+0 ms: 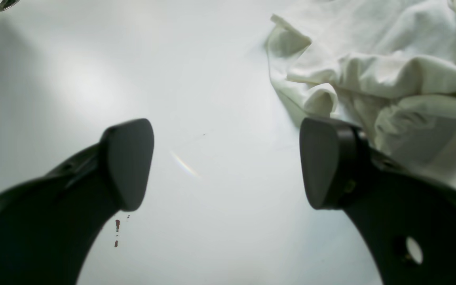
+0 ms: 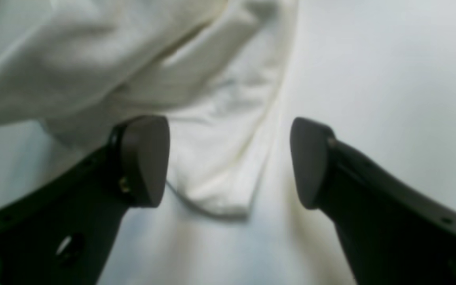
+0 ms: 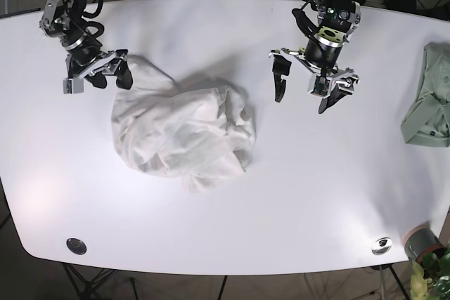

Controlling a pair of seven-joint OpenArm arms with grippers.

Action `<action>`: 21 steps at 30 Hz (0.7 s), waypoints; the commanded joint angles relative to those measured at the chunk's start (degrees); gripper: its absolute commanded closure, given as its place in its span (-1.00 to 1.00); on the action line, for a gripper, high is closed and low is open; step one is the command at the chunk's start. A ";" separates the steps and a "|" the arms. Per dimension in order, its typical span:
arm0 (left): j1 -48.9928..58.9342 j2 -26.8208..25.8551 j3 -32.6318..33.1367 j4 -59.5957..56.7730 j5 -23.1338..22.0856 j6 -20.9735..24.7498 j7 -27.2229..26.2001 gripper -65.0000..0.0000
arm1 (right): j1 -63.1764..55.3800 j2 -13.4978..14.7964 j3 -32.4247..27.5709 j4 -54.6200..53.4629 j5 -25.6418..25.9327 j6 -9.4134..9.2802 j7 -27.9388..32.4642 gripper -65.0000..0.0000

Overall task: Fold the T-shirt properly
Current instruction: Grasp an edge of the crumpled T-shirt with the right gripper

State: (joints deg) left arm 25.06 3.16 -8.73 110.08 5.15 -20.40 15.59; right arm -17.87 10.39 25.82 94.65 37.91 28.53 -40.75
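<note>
Crumpled shirt (image 3: 184,137) lay on table (image 3: 295,194), my right gripper (image 2: 230,162) released over its edge, my left gripper (image 1: 226,164) released beside it.

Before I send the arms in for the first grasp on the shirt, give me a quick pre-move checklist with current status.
1. Left gripper open and empty: ok, nothing between its fingers in the left wrist view.
2. Right gripper open: ok, with cloth below the gap.
3. T-shirt spread flat: not ok, it lies crumpled in a heap.
4. Sleeves and collar identifiable: cannot tell, the folds hide them.
5. Left gripper near the shirt: not ok, it hovers over bare table, apart from the heap.
6. Folded green garment out of the working area: ok, at the table's side edge.
</note>
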 commanded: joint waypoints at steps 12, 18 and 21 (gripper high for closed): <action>-0.14 -0.04 -0.02 -1.20 -0.71 -0.04 -1.40 -0.66 | -3.45 0.38 -0.11 -0.89 1.25 0.52 1.76 -0.41; -0.14 -0.04 -0.02 -1.20 -0.71 -0.04 -1.40 -0.66 | -2.57 0.38 -1.34 -4.23 1.25 0.52 1.76 -0.41; -0.14 -0.13 -0.02 -1.20 -0.71 -0.04 -1.40 -0.66 | -2.22 0.38 -4.24 -5.20 1.25 -0.01 1.76 -0.41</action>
State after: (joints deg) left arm 25.04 3.16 -8.73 107.98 5.15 -20.40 15.64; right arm -20.05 10.50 22.83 89.60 39.55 28.95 -36.93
